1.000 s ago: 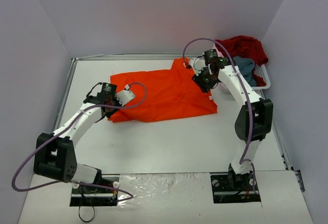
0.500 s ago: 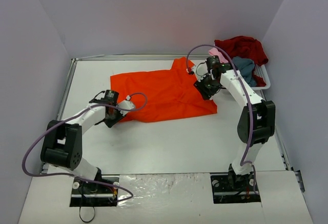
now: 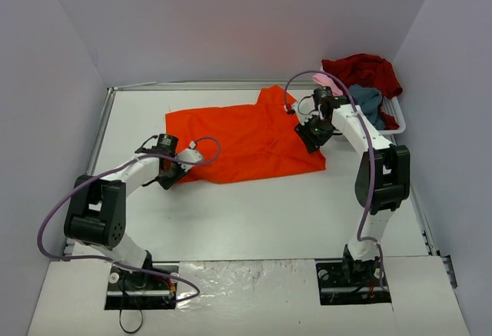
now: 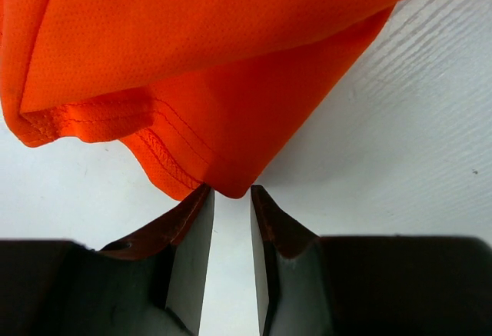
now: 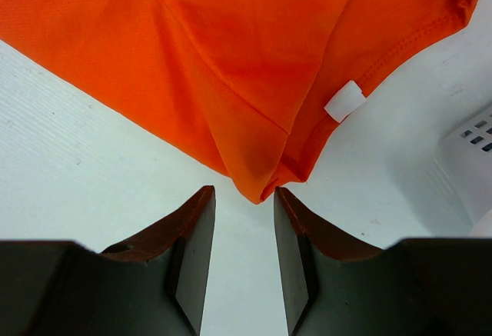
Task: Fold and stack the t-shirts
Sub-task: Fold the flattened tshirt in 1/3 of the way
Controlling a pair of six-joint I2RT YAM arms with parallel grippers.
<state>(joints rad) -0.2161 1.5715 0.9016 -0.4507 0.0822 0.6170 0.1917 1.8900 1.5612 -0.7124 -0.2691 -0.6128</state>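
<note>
The bright orange-red t-shirt [image 3: 246, 138] lies spread flat on the white table. My left gripper [image 3: 171, 174] sits at its near-left corner. In the left wrist view the hemmed corner [image 4: 231, 44] hangs right at the mouth of that gripper [image 4: 229, 190], whose jaws stand narrowly open with white table showing between them. My right gripper [image 3: 309, 132] is at the shirt's right edge. In the right wrist view a folded corner of the cloth [image 5: 231, 44] points into its gap [image 5: 244, 190], jaws open and not closed on it. A white tag [image 5: 344, 101] shows on the hem.
A white slatted basket [image 3: 393, 113] stands at the back right, holding a dark red shirt [image 3: 365, 71], a grey-blue one [image 3: 369, 101] and a pale pink one [image 3: 329, 82]. Its edge [image 5: 469, 151] shows just right of my right gripper. Pale grey walls close in the table.
The left arm has swung in, bringing its gripper down to the shirt's near-left corner. The right gripper has slid a little nearer along the right edge. Neither jaw gap has changed.
</note>
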